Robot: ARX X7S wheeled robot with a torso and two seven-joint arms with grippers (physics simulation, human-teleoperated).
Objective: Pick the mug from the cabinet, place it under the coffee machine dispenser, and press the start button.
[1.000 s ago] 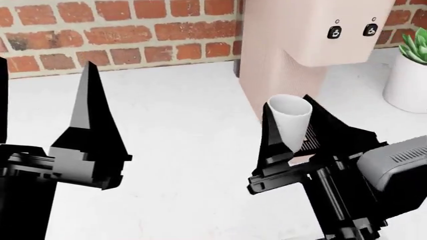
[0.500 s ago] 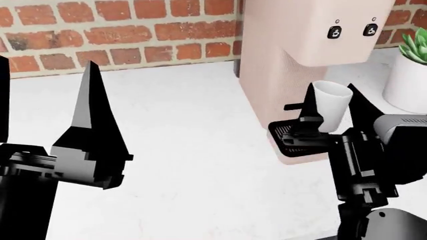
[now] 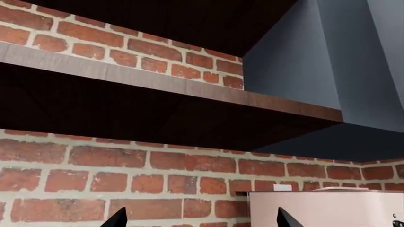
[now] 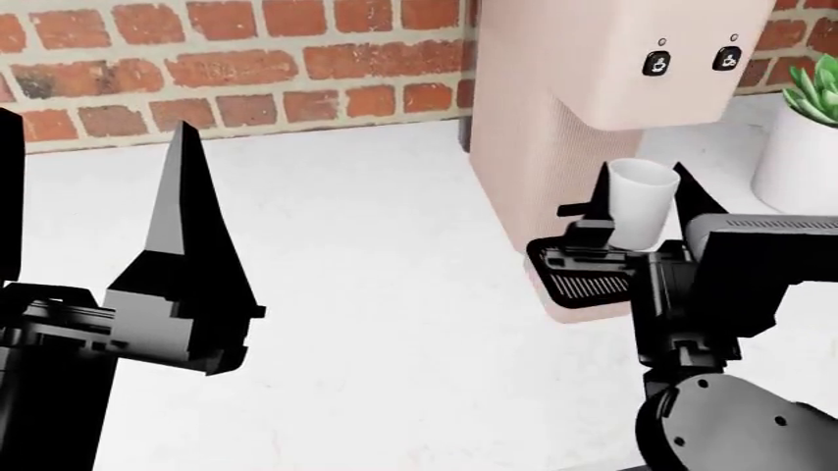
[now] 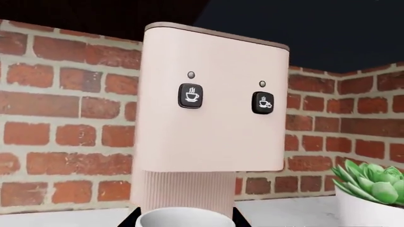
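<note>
The white mug (image 4: 642, 201) is upright between the black fingers of my right gripper (image 4: 643, 211), which is shut on it. It hangs in front of the pink-beige coffee machine's ribbed column (image 4: 531, 157), below the overhanging dispenser head (image 4: 654, 69) and above the black drip tray (image 4: 586, 286). In the right wrist view the mug's rim (image 5: 186, 218) shows low in front of the column, with two cup-icon buttons (image 5: 190, 95) (image 5: 263, 102) on the head above. My left gripper (image 4: 92, 226) stands open and empty over the counter at the left; its fingertips (image 3: 118, 219) frame brick wall.
A white plant pot (image 4: 799, 162) with a green succulent (image 5: 372, 189) stands just right of the machine. Red brick wall (image 4: 235, 69) backs the white counter (image 4: 380, 275). A wooden shelf (image 3: 170, 85) and a dark grey hood (image 3: 328, 61) hang overhead.
My right gripper carried the mug from the machine's left front rightward and up to in front of its column, then settled slightly. The left arm barely moved.
</note>
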